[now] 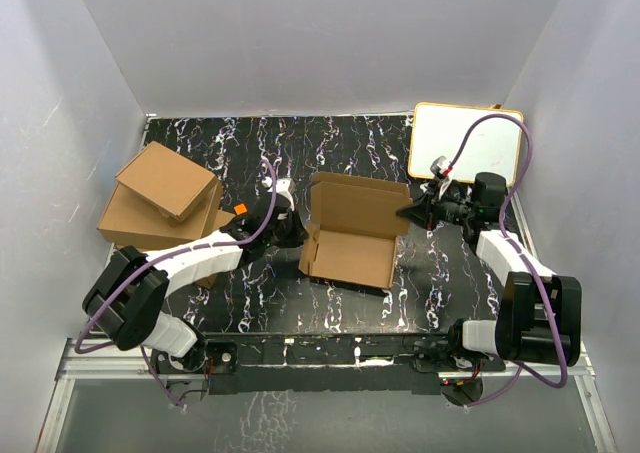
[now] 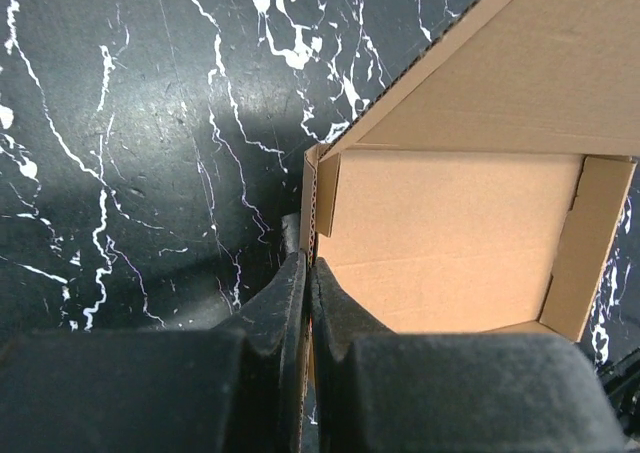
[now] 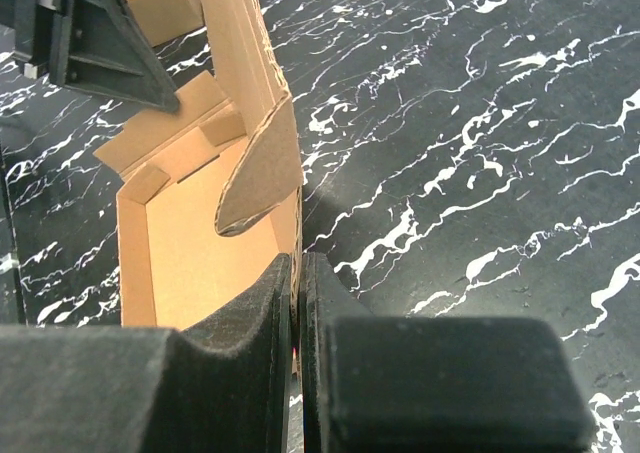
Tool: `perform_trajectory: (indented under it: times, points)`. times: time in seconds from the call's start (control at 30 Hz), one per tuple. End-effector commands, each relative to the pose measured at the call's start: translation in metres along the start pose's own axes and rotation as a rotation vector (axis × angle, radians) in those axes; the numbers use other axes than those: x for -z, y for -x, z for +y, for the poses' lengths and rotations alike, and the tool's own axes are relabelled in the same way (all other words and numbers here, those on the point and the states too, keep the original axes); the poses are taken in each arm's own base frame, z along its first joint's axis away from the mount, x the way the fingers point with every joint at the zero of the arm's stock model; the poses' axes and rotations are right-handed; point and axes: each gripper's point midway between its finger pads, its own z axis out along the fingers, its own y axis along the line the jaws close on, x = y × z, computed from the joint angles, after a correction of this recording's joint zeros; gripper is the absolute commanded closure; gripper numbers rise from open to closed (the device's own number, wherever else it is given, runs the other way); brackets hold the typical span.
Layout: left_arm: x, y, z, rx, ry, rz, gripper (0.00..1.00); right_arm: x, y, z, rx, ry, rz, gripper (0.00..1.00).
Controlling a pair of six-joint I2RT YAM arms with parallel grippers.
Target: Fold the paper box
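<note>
Seen from above, the plain brown corrugated-cardboard mailer box [image 1: 350,258] lies at the middle of the black, white-veined marble table [image 1: 240,303]. Its shallow tray faces up and its hinged lid panel is raised along the far side; only bare cardboard shows inside. The left arm [image 1: 200,255] reaches in from the near left corner so that the left jaws meet the tray's left wall. The right arm [image 1: 510,253] reaches from the near right so that the right jaws meet the box's right edge. A pile of ready-made brown cardboard boxes [image 1: 160,198] sits by the table's left edge, with a small orange mark [image 1: 240,208] beside it that is too small to read. A white board with a yellow rim [image 1: 467,143] lies at the far right corner. In the left wrist view, the black fingers [image 2: 285,303] are closed on the thin left wall of the box [image 2: 450,233]. Past that wall lie the plain tray floor, a folded-in side flap at its far end and the lid slanting above, with the table [image 2: 130,123] to the left. In the right wrist view, the black fingers [image 3: 270,303] are pinched shut on the side edge of the raised lid, just below a rounded tuck flap [image 3: 265,163]. The tray interior shows only plain cardboard, and the table [image 3: 480,123] lies to the right.
</note>
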Motion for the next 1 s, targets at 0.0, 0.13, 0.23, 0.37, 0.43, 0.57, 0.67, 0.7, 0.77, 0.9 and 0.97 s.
perform_trajectory:
  times: [0.0, 0.13, 0.23, 0.37, 0.43, 0.57, 0.67, 0.7, 0.77, 0.9, 0.97]
  points:
    - [0.013, 0.036, -0.021, -0.015, -0.044, -0.144, 1.00, -0.003, 0.013, -0.009, 0.041, -0.085, -0.029, 0.92]
    - [0.009, 0.039, -0.026, -0.088, -0.056, -0.154, 1.00, -0.008, 0.013, -0.004, 0.027, -0.075, -0.032, 0.92]
    - [0.007, 0.042, -0.029, -0.131, -0.060, -0.158, 1.00, -0.010, 0.012, -0.005, 0.015, -0.087, -0.028, 0.92]
    - [0.005, 0.045, -0.030, -0.179, -0.050, -0.153, 1.00, -0.012, 0.016, 0.007, 0.012, -0.029, -0.047, 0.92]
    - [0.004, 0.048, -0.031, -0.199, -0.043, -0.148, 1.00, -0.012, 0.017, 0.011, 0.014, -0.004, -0.049, 0.92]
    - [0.000, 0.054, -0.035, -0.231, -0.037, -0.134, 1.00, -0.013, 0.016, 0.013, 0.032, 0.012, -0.047, 0.92]
    - [-0.005, 0.051, -0.037, -0.236, -0.041, -0.099, 1.00, -0.013, 0.014, 0.011, 0.043, 0.005, -0.039, 0.92]
    - [-0.007, 0.050, -0.038, -0.236, -0.039, -0.090, 1.00, -0.013, 0.013, 0.010, 0.042, 0.001, -0.037, 0.92]
    - [-0.013, 0.046, -0.036, -0.236, -0.025, -0.057, 1.00, -0.013, 0.011, 0.007, 0.041, -0.011, -0.032, 0.92]
    - [-0.021, 0.040, -0.034, -0.225, -0.010, -0.005, 1.00, -0.013, 0.008, 0.005, 0.045, -0.021, -0.022, 0.92]
    - [-0.023, 0.039, -0.034, -0.213, -0.009, 0.005, 1.00, -0.013, 0.007, 0.003, 0.048, -0.031, -0.019, 0.92]
